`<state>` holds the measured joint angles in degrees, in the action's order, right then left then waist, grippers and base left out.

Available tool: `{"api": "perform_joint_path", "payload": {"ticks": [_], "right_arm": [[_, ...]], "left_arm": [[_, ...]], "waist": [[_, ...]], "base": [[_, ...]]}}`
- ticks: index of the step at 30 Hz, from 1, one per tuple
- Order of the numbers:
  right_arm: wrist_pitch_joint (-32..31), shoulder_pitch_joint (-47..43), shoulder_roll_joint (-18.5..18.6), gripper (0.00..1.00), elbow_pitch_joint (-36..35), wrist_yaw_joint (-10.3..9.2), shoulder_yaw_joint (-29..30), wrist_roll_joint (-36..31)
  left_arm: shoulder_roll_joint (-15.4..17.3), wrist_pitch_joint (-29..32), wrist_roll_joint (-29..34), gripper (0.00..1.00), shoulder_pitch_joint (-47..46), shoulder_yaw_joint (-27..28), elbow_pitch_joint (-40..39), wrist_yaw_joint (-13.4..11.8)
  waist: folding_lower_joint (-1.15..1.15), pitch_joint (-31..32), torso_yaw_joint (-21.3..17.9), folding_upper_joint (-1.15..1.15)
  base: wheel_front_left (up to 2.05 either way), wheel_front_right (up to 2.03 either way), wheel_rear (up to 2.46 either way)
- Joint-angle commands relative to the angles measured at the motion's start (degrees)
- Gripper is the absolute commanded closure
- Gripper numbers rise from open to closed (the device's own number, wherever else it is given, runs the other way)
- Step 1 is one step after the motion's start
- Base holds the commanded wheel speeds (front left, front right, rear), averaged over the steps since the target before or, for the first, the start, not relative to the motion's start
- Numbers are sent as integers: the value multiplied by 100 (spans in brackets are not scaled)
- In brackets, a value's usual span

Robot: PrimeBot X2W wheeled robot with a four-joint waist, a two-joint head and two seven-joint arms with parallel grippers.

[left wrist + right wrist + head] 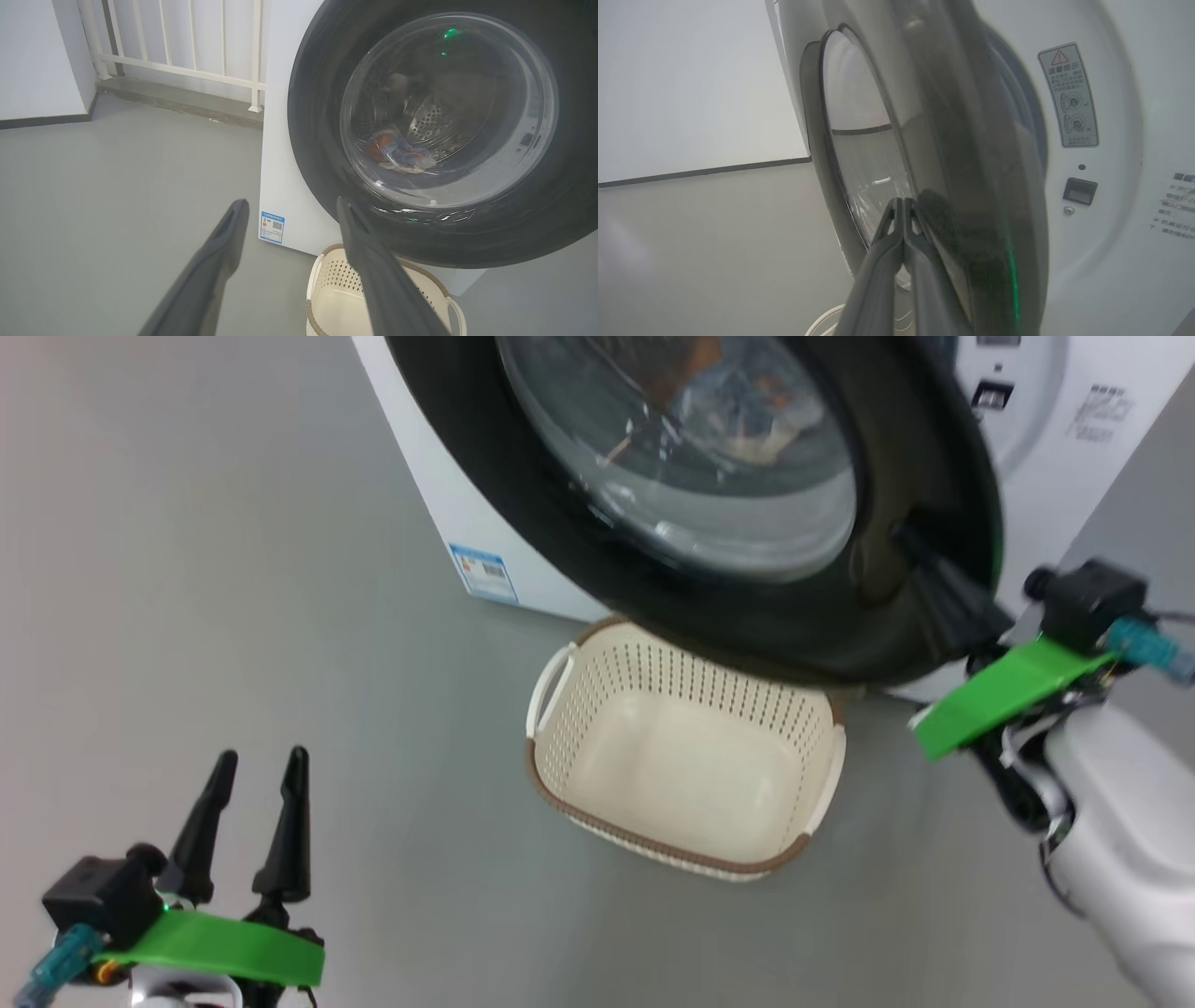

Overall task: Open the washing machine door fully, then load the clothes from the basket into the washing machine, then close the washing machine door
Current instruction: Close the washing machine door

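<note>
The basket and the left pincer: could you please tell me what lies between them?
Bare grey floor separates the left pincer from the basket, as the head view shows.

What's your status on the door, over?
Left gripper open, low. Right gripper shut, against washing machine door, outer rim. Door ajar; clothes in drum, basket empty. Nothing blocking.

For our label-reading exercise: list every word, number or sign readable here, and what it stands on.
"温馨提示" under a red warning triangle: sticker on the washing machine front; smaller print blurred.
Blue label, lower corner: too small to read.
Blue print at right edge: blurred, cut off.
</note>
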<state>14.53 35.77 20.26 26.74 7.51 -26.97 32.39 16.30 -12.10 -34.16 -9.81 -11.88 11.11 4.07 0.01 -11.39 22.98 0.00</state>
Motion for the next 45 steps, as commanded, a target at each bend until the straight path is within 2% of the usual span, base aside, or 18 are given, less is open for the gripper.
{"api": "perform_joint_path", "payload": {"ticks": [1,10,20,24,36,37,38,39,40,45], "right_arm": [[47,293,106,100,-65,-2,34,57],[47,1391,326,100,205,-2,69,182],[47,2255,429,100,534,-2,287,80],[47,2331,335,100,658,-2,399,8],[47,1921,163,100,653,-2,185,116],[47,1857,152,84,640,-2,180,126],[47,1784,136,60,625,-2,177,136],[47,1703,116,34,608,-2,171,147],[47,1616,92,2,582,-2,163,170],[47,1176,15,0,358,-2,110,280]], "left_arm": [[154,-82,-33,0,-295,222,-78,33],[47,-185,-33,0,-685,266,-138,64],[-72,-257,-2,0,-912,305,-22,125],[-104,-270,5,0,-943,323,60,150],[-96,-282,52,0,-953,300,198,206],[-94,-283,57,0,-945,292,203,210],[-89,-283,64,0,-932,286,211,213],[-82,-283,70,0,-914,282,225,215],[-72,-284,73,0,-896,280,240,216],[-3,-259,66,0,-791,265,303,219]], "waist": [[-1,-464,-81,0],[-1,-1214,-82,0],[-1,-1495,-32,0],[-1,-1446,-40,0],[-1,-1101,-148,0],[-1,-1045,-158,0],[-1,-977,-172,0],[-1,-901,-189,0],[-1,-818,-208,0],[-1,-352,-353,0]], "base": [[0,0,0],[0,0,0],[0,0,0],[0,0,0],[0,0,0],[0,0,0],[0,0,0],[0,0,0],[0,0,0],[0,0,0]]}}
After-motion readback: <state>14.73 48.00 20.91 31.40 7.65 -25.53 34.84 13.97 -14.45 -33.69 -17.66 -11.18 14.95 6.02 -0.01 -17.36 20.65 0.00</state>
